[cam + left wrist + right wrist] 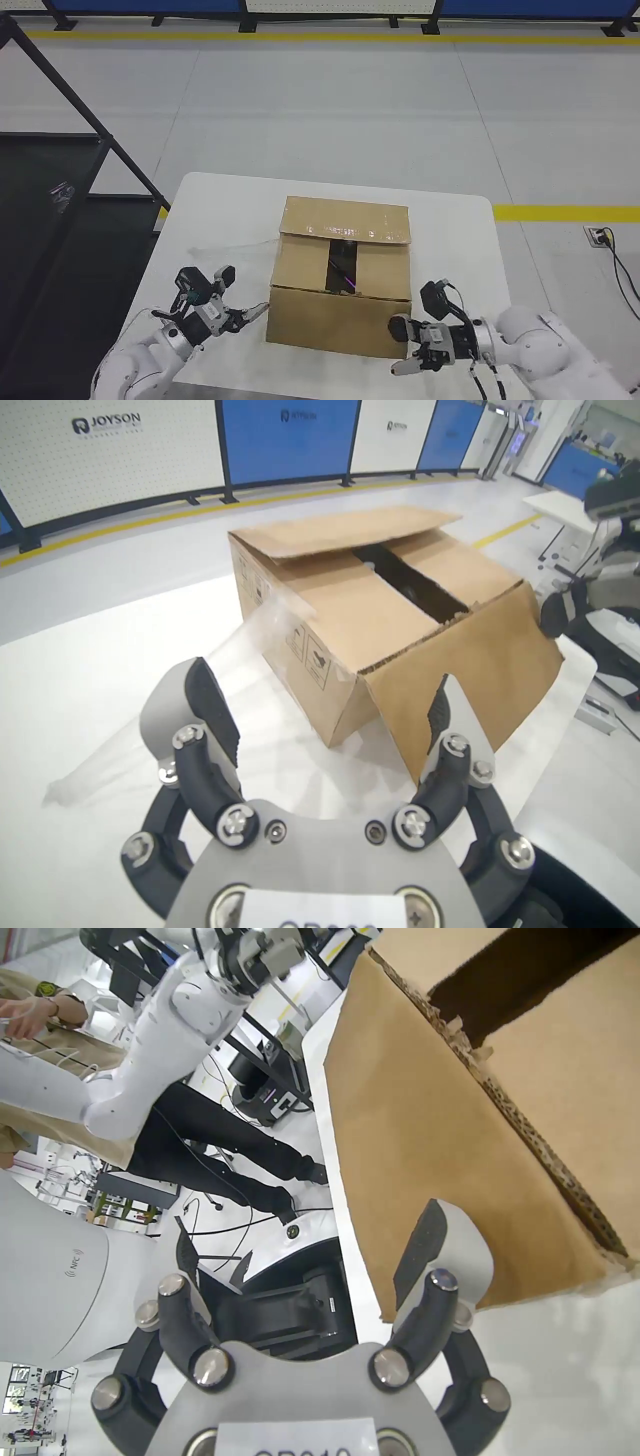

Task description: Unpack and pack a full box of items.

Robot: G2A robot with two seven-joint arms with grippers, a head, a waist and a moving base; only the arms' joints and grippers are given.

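A brown cardboard box (pixel 342 290) stands in the middle of the white table (pixel 220 205). Its top flaps lie nearly shut, with a dark gap (pixel 410 587) between them; the far flap is slightly raised and the near flap hangs down the front. Something dark with a purple streak (pixel 347 272) shows through the gap. My left gripper (pixel 250 315) (pixel 325 710) is open just off the box's front left corner, holding nothing. My right gripper (pixel 403 346) (pixel 307 1228) is open at the front right corner, one finger (pixel 435 1248) against the hanging flap (pixel 425 1128).
A strip of clear tape (pixel 150 720) trails from the box's left side across the table (pixel 235 245). A black rack (pixel 50 200) stands left of the table. The table's front edge runs close under both grippers.
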